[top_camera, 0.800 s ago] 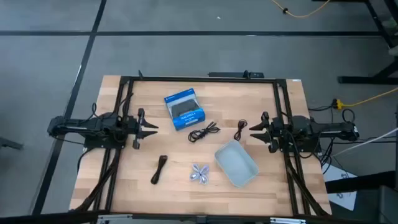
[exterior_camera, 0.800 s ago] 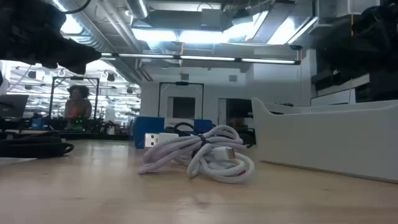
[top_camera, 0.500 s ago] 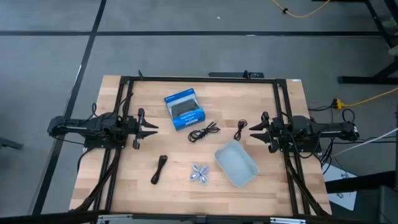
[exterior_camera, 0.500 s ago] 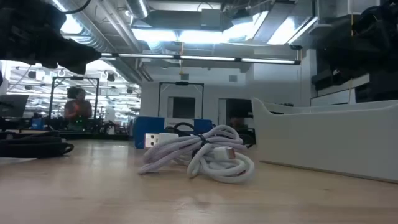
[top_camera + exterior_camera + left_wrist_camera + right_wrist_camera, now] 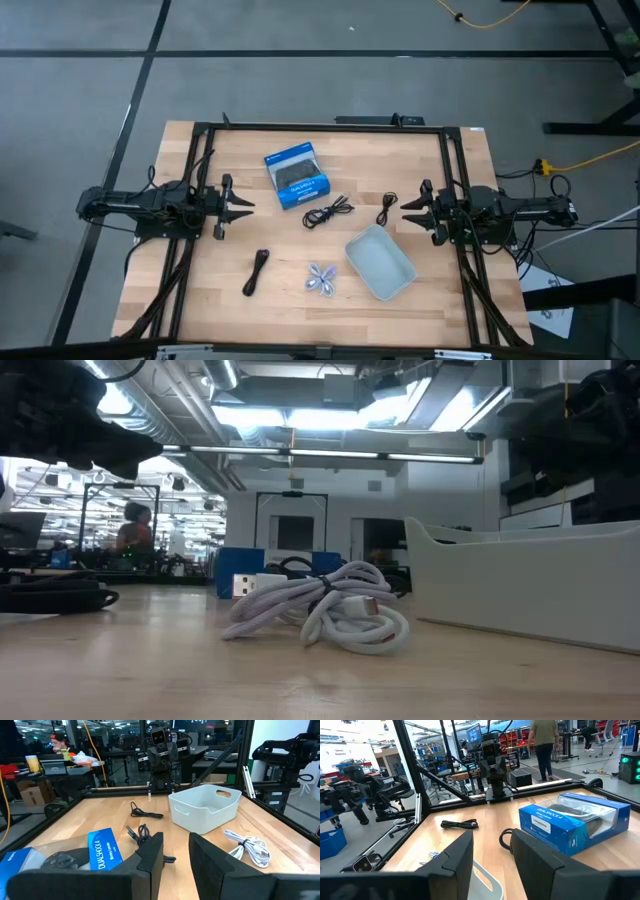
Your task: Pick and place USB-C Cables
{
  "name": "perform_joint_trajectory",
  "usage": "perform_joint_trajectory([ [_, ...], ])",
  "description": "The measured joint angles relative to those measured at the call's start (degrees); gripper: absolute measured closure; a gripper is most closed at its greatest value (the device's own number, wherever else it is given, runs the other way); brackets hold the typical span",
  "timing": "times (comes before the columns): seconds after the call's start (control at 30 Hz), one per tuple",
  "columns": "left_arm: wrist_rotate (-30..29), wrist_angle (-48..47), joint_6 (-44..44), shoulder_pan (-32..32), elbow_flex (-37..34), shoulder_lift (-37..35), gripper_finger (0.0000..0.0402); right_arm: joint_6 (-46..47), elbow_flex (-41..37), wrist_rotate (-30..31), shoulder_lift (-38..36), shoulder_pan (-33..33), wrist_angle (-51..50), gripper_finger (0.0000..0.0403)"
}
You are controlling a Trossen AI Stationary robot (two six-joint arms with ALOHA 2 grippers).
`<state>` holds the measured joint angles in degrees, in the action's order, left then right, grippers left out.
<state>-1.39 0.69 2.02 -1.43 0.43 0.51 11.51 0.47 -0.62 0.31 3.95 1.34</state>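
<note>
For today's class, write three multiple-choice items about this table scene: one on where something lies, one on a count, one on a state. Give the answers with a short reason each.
1. Where does the whitish-silver cable lie?
A. Inside the tray
B. On the bare table, beside the tray
C. On top of the blue box

2. How many black cables are on the table?
A. One
B. Three
C. Five

3. What state are both grippers in?
A. Open, holding nothing
B. Each shut on a cable
C. Both resting inside the tray

Answers:
1 B: the high view shows it on the wood just left of the pale grey tray.
2 B: a tight bundle, a loose coil below the blue box, and another coil nearer the right arm.
3 A: the left gripper and right gripper sit at the table's sides with a clear gap between their fingers.
</note>
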Motion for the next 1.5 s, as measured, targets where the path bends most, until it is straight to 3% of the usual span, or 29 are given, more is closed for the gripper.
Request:
perform_joint_trajectory([
  [0.17, -0.02, 0.00, 0.02, 0.01, 0.00, 0.00, 0.0315, -0.34, 0.00, 0.02, -0.01, -0.01, 0.00, 0.0263],
  [0.4, 0.00, 0.00, 0.02, 0.02, 0.00, 0.00, 0.0315, -13.89, -0.01, 0.56, 0.00, 0.00, 0.00, 0.0263],
  [0.53, 0.09, 0.15, -0.90, 0.01, 0.00, 0.00, 0.0315, -15.50, -0.02, 0.94, 0.00, -0.02, 2.38, 0.0263],
  [0.63, 3.49, 0.62, -9.67, -0.21, 0.00, 0.00, 0.0315, -8.54, 0.00, -0.44, -0.01, -0.02, 6.89, 0.0263],
  [0.73, 5.68, 2.50, -19.62, -0.63, -0.02, 0.02, 0.0315, -7.88, 0.00, -0.42, -0.02, -0.02, 10.28, 0.0263],
  [0.93, -1.23, 15.63, -23.98, -0.85, -0.02, 0.00, 0.0315, -12.74, 0.00, -0.44, -0.02, -0.02, 11.42, 0.0263],
  [1.07, -5.17, 21.88, -23.99, -0.85, -0.02, 0.00, 0.0315, -10.44, 0.00, -0.18, 0.00, -0.02, 15.85, 0.0263],
  [1.3, -10.47, 23.52, -23.98, -0.85, -0.02, 0.00, 0.0315, -10.11, 0.00, 4.81, 0.00, -0.02, 29.18, 0.0263],
  [1.5, -11.19, 23.47, -23.37, -0.85, -0.02, 0.00, 0.0315, -13.83, 0.00, 8.58, 0.45, 0.00, 33.01, 0.0263],
])
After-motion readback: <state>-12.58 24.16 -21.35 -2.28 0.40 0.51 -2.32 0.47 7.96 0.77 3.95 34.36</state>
